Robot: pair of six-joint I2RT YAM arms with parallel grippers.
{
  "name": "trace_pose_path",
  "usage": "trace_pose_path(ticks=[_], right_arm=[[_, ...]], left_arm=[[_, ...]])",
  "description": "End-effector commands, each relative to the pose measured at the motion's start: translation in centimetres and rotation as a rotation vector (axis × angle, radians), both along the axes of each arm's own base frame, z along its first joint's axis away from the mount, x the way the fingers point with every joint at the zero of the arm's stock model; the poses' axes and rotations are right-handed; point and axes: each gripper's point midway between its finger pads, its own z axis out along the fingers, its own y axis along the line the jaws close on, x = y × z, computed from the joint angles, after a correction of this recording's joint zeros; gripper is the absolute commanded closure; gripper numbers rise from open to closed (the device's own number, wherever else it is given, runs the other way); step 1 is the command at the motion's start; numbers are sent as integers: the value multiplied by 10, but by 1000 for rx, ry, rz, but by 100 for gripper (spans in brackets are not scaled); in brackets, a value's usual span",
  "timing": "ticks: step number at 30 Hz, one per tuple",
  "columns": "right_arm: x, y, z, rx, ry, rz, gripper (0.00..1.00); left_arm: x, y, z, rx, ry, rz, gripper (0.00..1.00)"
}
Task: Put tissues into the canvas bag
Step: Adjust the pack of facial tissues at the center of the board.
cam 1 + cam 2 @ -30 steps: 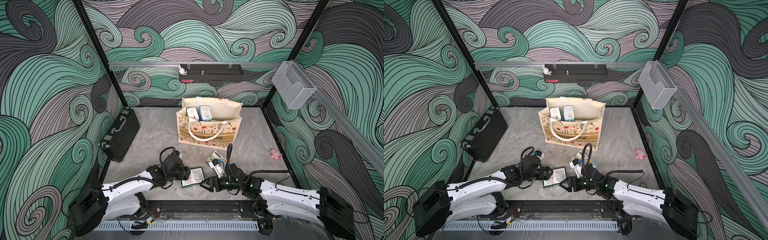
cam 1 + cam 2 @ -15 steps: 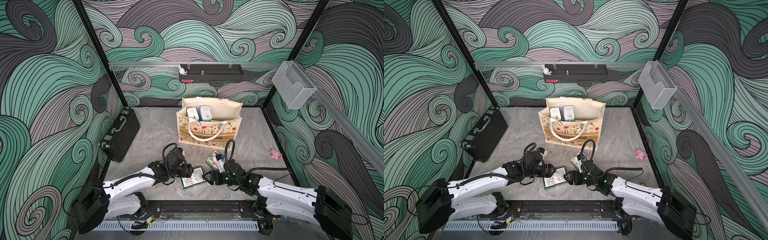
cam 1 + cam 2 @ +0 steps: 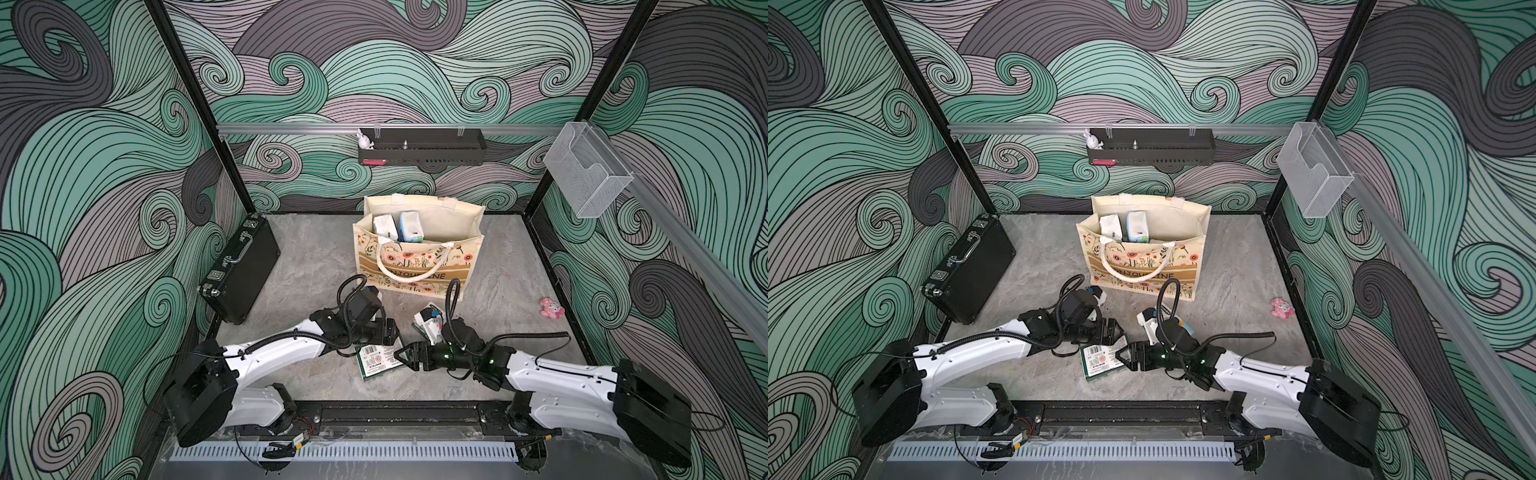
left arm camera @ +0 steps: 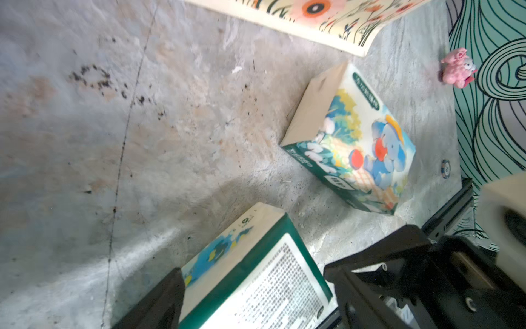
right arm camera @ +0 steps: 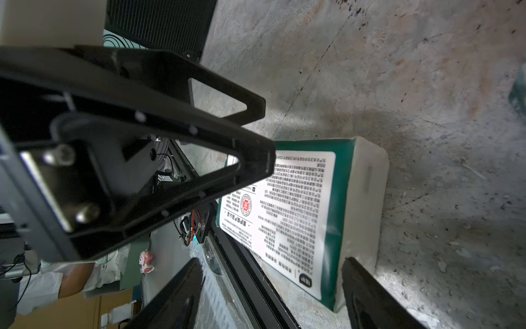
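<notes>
The canvas bag [image 3: 417, 266] [image 3: 1144, 266] stands upright and open at the back middle, with two tissue packs [image 3: 397, 227] [image 3: 1123, 227] standing inside. A dark green-and-white tissue pack [image 3: 376, 360] [image 3: 1098, 362] [image 4: 256, 273] [image 5: 313, 210] lies flat on the floor. My left gripper [image 3: 390, 332] [image 3: 1116, 332] [image 4: 256, 307] is open over its far end, one finger [image 4: 159, 302] beside the pack. My right gripper [image 3: 404, 356] [image 3: 1124, 357] [image 5: 270, 302] is open at its right end, fingers [image 5: 370, 296] apart. An elephant-print pack [image 3: 428, 322] [image 4: 350, 142] lies behind the right wrist.
A black briefcase [image 3: 241, 270] [image 3: 969, 270] leans on the left wall. A pink toy [image 3: 551, 308] [image 3: 1282, 308] [image 4: 456, 69] lies by the right wall. A black shelf [image 3: 422, 147] and a clear holder [image 3: 586, 174] hang on the walls. The two grippers are close together.
Both grippers have closed in on the green pack, the left one moving right and both moving a little farther back. The left jaws stand slightly wider.
</notes>
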Motion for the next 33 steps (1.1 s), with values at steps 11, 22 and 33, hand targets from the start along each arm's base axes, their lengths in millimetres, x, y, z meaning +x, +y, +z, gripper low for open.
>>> trace_pose_path(ticks=[11, 22, 33], right_arm=[[7, -1, -11, -73, -30, -5, 22], [-3, 21, -14, -18, 15, 68, 23], [-24, 22, -14, 6, 52, 73, 23]], left_arm=[[-59, 75, -11, 101, 236, 213, 2], [-46, 30, -19, -115, 250, 184, 1], [-23, 7, -5, -73, 196, 108, 3]])
